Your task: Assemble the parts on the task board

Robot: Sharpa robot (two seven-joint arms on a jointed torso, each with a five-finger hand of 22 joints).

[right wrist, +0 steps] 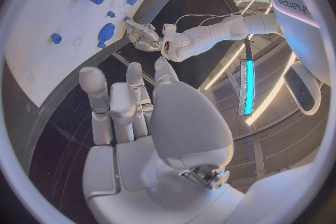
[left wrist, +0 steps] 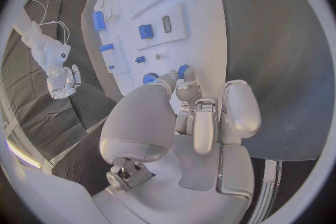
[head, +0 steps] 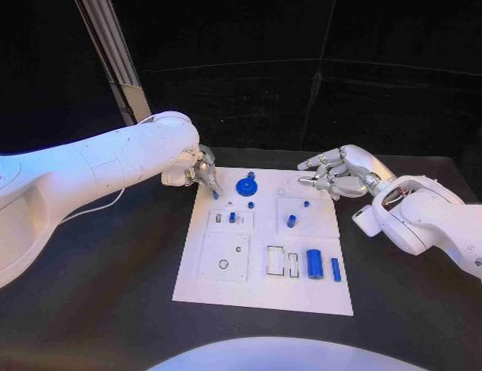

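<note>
Task board (head: 308,297) lying at frame centre, white. Blue cylinders (head: 314,263) resting lower right on it. Blue round part (head: 246,186) sitting at the board's upper edge. Left hand (head: 200,173) pinching a small blue peg (left wrist: 183,71) at the upper-left corner. Right hand (head: 336,172) hovering at upper right, fingers curled, holding nothing.

Left hand (left wrist: 189,117) reaches onto the task board (left wrist: 203,28)'s edge; fingertips (left wrist: 183,73) touch a small blue part (left wrist: 183,70), w/ a round blue part (left wrist: 150,77) just beside it. Farther along the board: a blue block (left wrist: 145,31) next to a dark slot (left wrist: 167,23), plus two blue cylinders (left wrist: 98,21) (near the far edge). Right hand (left wrist: 63,81) hovers high over the board's upper-right area.
</note>
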